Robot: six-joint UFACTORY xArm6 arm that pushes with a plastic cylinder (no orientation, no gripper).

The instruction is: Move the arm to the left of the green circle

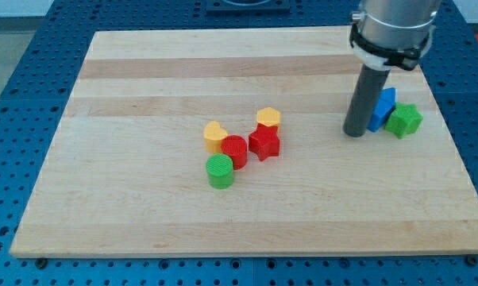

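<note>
The green circle (220, 171) lies a little left of the board's middle, toward the view's bottom. It touches a red circle (234, 151) just above and right of it. My tip (354, 133) rests on the board far to the right of the green circle, at the view's right, just left of a blue block (381, 109).
A yellow heart (214, 137), a red star (264, 143) and a yellow hexagon (268, 119) cluster around the red circle. A green star (403, 120) sits beside the blue block at the right. The wooden board (128, 199) lies on a blue perforated table.
</note>
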